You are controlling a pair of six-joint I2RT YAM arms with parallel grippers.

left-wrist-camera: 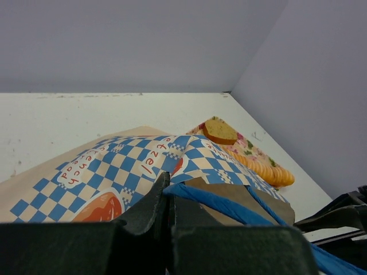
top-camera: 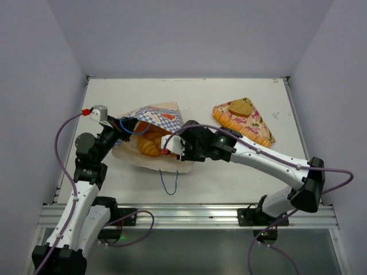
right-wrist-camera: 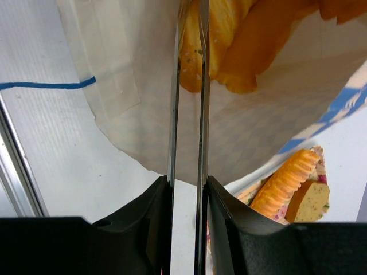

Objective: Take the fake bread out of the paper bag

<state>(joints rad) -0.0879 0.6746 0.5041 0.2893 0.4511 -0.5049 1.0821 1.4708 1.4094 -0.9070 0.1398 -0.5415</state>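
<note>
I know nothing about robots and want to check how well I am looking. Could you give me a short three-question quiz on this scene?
1. True or false: the paper bag stands upright.
2. What does the left gripper pinch? A) a croissant, B) the bag's blue cord handle, C) a spoon.
3. In a few words: where does the round tan bun lie?

Key
1. False: the bag lies on its side, with breads showing in its open mouth.
2. B.
3. On the pink floral tray, outside the bag.
</note>
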